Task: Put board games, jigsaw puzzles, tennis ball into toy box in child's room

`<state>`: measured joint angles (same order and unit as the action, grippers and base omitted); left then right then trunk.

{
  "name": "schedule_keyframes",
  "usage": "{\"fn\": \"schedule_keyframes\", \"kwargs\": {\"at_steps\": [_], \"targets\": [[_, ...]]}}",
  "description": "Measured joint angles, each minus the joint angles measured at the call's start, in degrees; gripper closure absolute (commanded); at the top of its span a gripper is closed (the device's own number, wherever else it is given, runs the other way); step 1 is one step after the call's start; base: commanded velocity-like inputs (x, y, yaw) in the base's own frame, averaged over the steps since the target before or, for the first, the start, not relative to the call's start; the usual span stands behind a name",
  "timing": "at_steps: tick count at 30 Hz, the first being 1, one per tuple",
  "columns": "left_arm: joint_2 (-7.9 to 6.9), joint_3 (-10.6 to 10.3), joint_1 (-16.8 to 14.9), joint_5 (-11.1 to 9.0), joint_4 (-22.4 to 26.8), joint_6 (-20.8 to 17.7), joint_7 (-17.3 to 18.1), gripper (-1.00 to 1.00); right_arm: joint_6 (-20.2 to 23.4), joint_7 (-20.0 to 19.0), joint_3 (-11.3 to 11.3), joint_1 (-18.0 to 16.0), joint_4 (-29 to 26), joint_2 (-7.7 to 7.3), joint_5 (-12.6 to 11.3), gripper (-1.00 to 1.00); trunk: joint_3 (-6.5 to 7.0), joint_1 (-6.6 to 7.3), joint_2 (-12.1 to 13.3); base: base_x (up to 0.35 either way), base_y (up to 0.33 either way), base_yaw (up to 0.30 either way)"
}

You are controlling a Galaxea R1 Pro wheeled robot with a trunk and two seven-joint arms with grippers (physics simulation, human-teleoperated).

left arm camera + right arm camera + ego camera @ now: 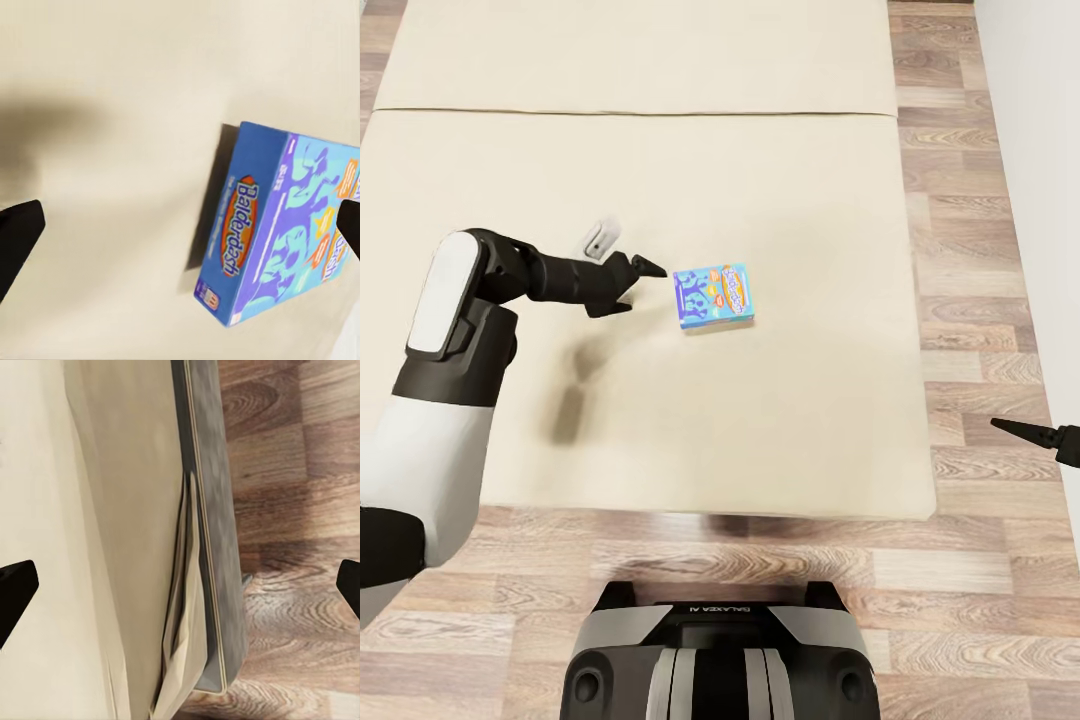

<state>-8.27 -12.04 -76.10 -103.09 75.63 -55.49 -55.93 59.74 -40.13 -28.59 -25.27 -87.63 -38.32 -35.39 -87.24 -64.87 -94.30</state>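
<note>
The bed (660, 420) spreads across most of the head view, its plain beige mattress running from the far edge down to a near edge above the wood-plank floor (980, 300). A seam crosses the mattress toward 12 o'clock. Near the middle of the mattress lies one board game (713, 295), a flat blue box lying face up, with cartoon print on its lid. In the left wrist view the same box (277, 232) shows the word "Balderdash" in an orange oval on its side panel, and it casts a narrow shadow on the mattress.

The left pincer (643, 287) reaches in from 9 o'clock and hangs just beside the blue box, its tips pointing toward 3 o'clock at the box's near side edge. Its two fingers are spread apart, one above the other in the head view, and nothing sits between them. In the left wrist view one dark fingertip (19, 236) stands over bare mattress while the other overlaps the box's printed lid. Whether it touches the box I cannot tell.

The right pincer (1025, 433) shows at the 3 o'clock edge of the head view, over the floor, well apart from the box. In the right wrist view its fingertips (15, 596) stand wide apart, with the bed's grey side and the floor between them.

A small white piece at 11 o'clock from the left pincer is part of my own wrist.
</note>
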Motion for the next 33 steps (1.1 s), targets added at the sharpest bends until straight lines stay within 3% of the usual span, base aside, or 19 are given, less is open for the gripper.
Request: {"fn": "schedule_keyframes", "kwargs": {"at_steps": [7,12,18,24,33], "targets": [[0.33,0.0,1.0,1.3,-2.1,0.2,2.5,-1.00,0.0,0.0,0.0,0.0,-0.1,0.00,0.0,-1.00,0.00,0.00,0.0,0.001,0.000,0.000],[1.70,0.0,0.9,3.4,-5.5,0.3,5.2,-1.00,0.0,0.0,0.0,0.1,-0.4,0.00,0.0,-1.00,0.00,0.00,0.0,0.000,0.000,0.000],[3.89,0.3,0.8,9.9,-6.7,0.4,11.1,-1.00,0.0,0.0,0.0,0.1,-0.5,0.00,0.0,-1.00,0.00,0.00,0.0,0.000,0.000,0.000],[4.58,0.5,0.7,13.6,-7.8,0.5,15.7,-1.00,0.0,0.0,0.0,0.1,-0.6,0.00,-0.1,-1.00,0.00,0.00,0.0,0.000,0.000,0.000],[4.77,0.6,0.7,14.8,-8.2,0.4,17.3,-1.00,0.0,0.0,0.0,0.1,-0.6,0.00,0.0,-1.00,0.00,0.00,0.0,0.000,0.000,-0.001]]}}
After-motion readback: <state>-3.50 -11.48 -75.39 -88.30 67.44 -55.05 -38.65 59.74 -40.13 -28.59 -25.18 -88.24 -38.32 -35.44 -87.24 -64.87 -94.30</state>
